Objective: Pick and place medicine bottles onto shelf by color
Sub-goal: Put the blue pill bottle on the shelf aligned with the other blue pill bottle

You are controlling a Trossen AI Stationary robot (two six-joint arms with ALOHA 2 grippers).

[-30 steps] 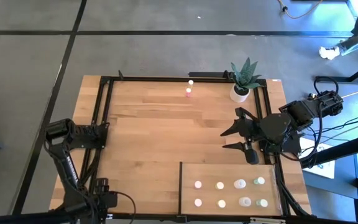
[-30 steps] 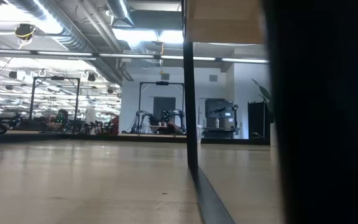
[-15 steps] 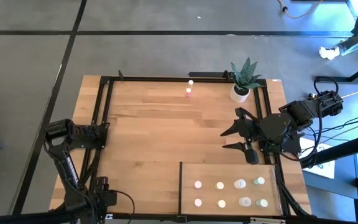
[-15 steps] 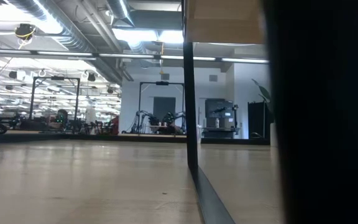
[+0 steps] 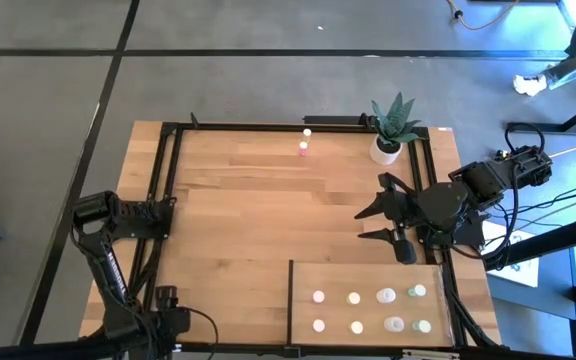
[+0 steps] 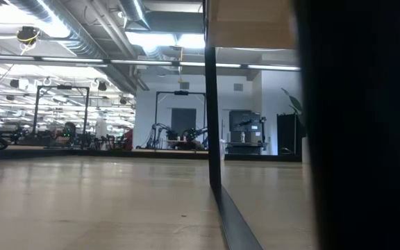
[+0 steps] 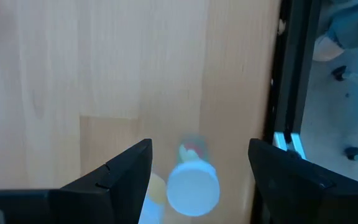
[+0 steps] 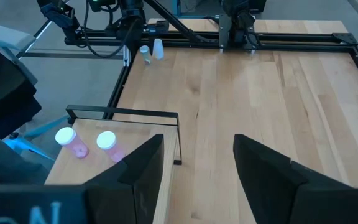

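Your wooden tabletop (image 5: 258,215), the shelf (image 5: 368,272) at its near right corner carrying eight medicine bottles (image 5: 385,295) in two rows, right gripper (image 5: 372,222) just beyond it, jaws apart, empty, left gripper (image 7: 199,163) spread too (bottles blurred ahead).

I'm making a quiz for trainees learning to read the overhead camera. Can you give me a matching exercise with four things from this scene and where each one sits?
Things:
1. green spiky plant in a white pot
2. pale wood shelf panel
3. small pink-tinted medicine bottle
4. right gripper

Places, as in the high view:
A. lower right corner of the wooden table, carrying eight small bottles
B. middle of the table's top edge, beside a small white bottle
C. top right corner of the table
D. open and empty, just above the shelf

Pairs: 1-C, 2-A, 3-B, 4-D
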